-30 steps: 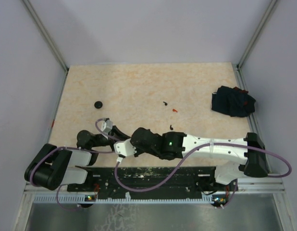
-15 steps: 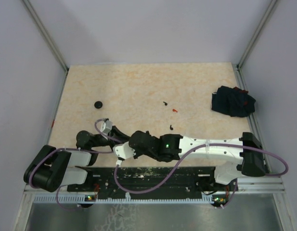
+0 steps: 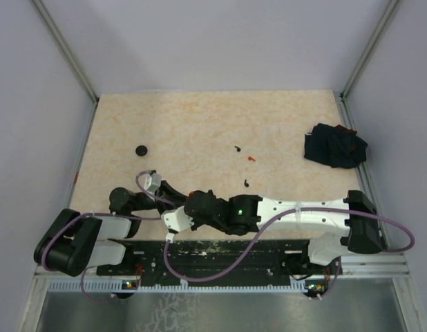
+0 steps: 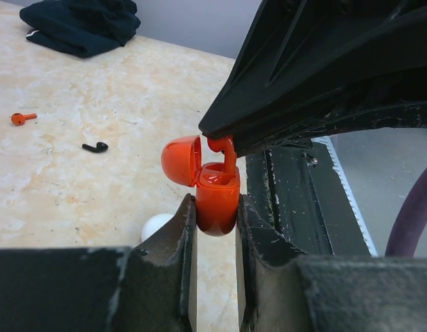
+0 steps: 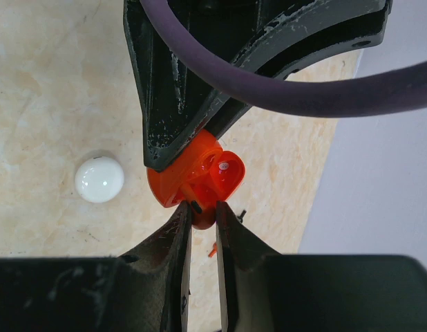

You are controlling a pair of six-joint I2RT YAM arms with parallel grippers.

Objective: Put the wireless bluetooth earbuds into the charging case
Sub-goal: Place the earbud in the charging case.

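Upright orange case [image 4: 217, 202], lid open; orange earbud [image 4: 227, 153] stem inside well.

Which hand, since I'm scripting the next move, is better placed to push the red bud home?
Right. The right hand pinches the bud, its stem at the open case's mouth; the left hand is busy clamping the case upright.

Beige tabletop [image 3: 200, 124]; blk disc [image 3: 141, 149] left; blk earbud [image 3: 237, 147], red earbud [image 3: 251, 158], 2nd blk earbud [image 3: 247, 183] mid; navy cloth [image 3: 334, 145] right.
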